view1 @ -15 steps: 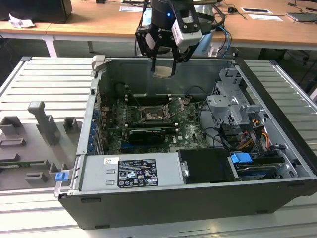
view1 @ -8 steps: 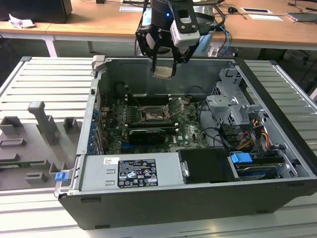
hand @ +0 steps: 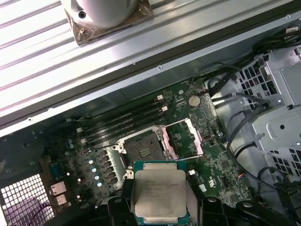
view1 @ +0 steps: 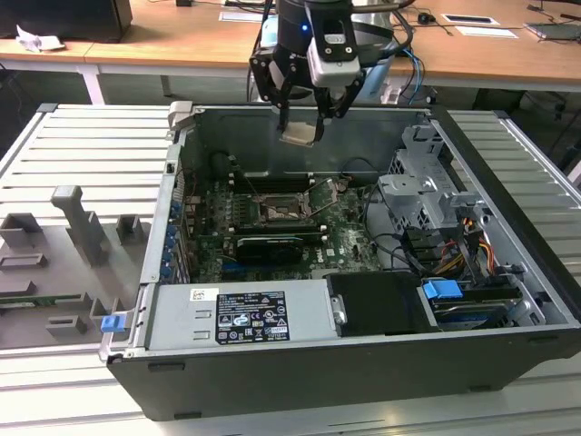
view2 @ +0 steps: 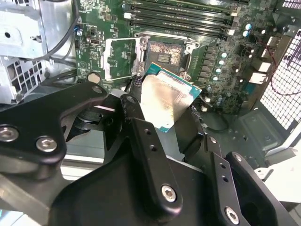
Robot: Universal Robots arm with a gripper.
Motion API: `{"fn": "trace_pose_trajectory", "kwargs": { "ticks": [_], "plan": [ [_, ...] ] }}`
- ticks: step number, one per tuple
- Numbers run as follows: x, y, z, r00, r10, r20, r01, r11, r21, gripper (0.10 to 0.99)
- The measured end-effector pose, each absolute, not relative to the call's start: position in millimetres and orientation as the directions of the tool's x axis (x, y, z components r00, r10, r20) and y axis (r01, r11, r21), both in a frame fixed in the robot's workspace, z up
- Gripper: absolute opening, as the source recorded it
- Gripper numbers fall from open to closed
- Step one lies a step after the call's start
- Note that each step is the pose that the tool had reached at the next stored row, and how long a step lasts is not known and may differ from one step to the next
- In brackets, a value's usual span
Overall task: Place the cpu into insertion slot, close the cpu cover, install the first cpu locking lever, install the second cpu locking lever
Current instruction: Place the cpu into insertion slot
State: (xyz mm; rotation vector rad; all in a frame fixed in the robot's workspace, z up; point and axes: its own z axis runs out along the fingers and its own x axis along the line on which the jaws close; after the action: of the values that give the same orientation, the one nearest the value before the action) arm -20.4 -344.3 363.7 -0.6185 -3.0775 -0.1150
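1. The cpu (view1: 300, 133) is clamped between the jaws, which are closed on its opposite edges. In both wrist views its silvery top (view2: 169, 101) (hand: 159, 193) faces the cameras and it sits roughly level.
2. The jaws hang high over the open computer case (view1: 363, 136), about level with its upper rim, so the cpu touches nothing but them.
3. The insertion slot (view1: 277, 211) (hand: 143, 149) lies below the jaws, well apart from them. Its dark centre is bare and no chip sits in it.
4. The cpu cover (view2: 121, 59) (hand: 186, 139) is swung open beside the slot, away from the jaws, and leaves the socket free.
5. The long memory slots (view2: 178, 19) run just past the socket on the motherboard (hand: 216, 160).
6. As I judge it, the first step is under way but not finished. The chip is carried, not seated. The cover is not closed, and with it open neither locking lever can be latched.
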Motion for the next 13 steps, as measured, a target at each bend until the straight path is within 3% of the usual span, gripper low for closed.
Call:
{"fn": "trace_pose_trajectory", "kwargs": {
  "ticks": [13],
  "plan": [
    [-20.4, -344.3, 361.3, -0.851, 0.525, 0.012, 0.525, 0.849, 0.066, 0.525]
  ]
}}
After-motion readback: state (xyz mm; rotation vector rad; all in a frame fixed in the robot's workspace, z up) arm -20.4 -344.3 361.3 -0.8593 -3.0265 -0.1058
